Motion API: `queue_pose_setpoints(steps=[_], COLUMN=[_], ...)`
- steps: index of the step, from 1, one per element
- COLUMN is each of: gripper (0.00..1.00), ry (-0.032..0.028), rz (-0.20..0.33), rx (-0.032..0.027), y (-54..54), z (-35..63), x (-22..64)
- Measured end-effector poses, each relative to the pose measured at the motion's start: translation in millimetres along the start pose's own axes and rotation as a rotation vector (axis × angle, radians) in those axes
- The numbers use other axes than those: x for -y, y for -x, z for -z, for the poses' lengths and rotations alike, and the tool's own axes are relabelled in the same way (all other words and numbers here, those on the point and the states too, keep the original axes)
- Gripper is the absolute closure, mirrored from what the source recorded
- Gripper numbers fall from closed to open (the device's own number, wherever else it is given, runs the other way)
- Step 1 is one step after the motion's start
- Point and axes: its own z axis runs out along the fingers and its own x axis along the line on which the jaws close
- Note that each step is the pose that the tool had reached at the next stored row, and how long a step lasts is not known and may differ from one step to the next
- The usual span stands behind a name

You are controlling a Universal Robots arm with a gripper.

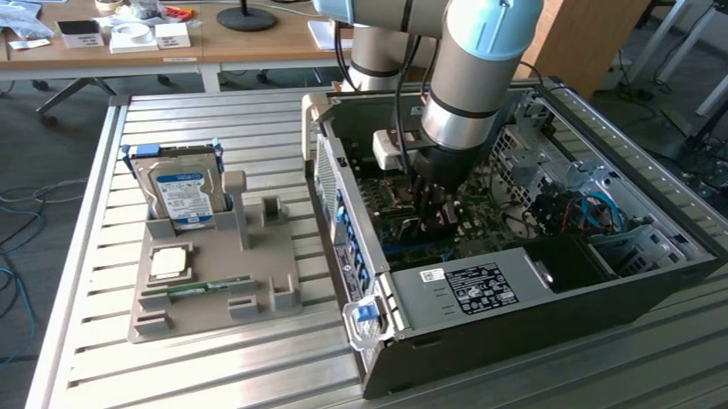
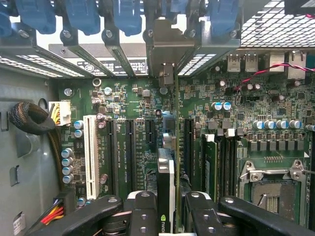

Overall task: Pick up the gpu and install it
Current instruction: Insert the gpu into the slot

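Note:
My gripper point(image 1: 436, 213) reaches down into the open computer case point(image 1: 637, 290), low over the motherboard point(image 1: 478, 217). In the wrist view the gripper point(image 2: 167, 209) is shut on the gpu point(image 2: 166, 169), a thin card seen edge-on between the black fingers point(image 2: 142, 211). The card stands upright, in line with a dark expansion slot point(image 2: 187, 142) on the green motherboard point(image 2: 133, 103). Its silver bracket point(image 2: 165, 49) sits at the case's rear slot openings, among the blue latches point(image 2: 123, 14).
A grey holder point(image 1: 210, 294) on the slatted table in the exterior view's left carries a hard drive point(image 1: 182, 192), a RAM stick point(image 1: 193, 288) and a square chip point(image 1: 170, 262). Around the card are a white slot point(image 2: 90, 155), a cable bundle point(image 2: 29, 118), a processor socket point(image 2: 270, 182) and the power supply point(image 1: 472, 290).

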Motion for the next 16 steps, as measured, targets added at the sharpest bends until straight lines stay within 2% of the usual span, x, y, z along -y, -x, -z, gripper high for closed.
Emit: queue_pose_setpoints(steps=[16], gripper=[0.73], ry=[-0.0006], rz=[0.0], rx=[0.001], y=[0.0], z=[-3.2], x=[-1.2])
